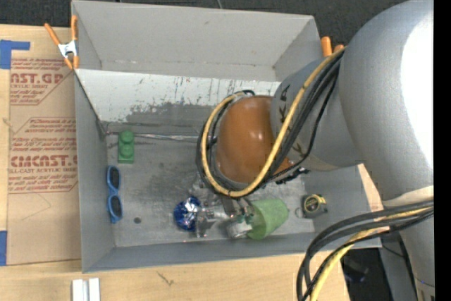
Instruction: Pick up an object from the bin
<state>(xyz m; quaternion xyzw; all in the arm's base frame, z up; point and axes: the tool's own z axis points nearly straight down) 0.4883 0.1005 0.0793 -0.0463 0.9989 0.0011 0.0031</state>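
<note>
We see the gripper [224, 216] down in the bin [190, 32], lower middle of the frame. A shiny blue ball [187, 213] sits just left of it and a pale green cup [271, 216] just right. Apart or together? We cannot tell. The floor is scuffed grey metal, with dark ground above the top rim. The cup lies on its side, long axis roughly left to right.

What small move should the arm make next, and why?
Probably nudge the tool sideways to centre on one thing before grasping. It sits low in the bin, by its near wall, between a shiny blue ball and a pale green cup, close to both and seemingly centred on neither.
</note>
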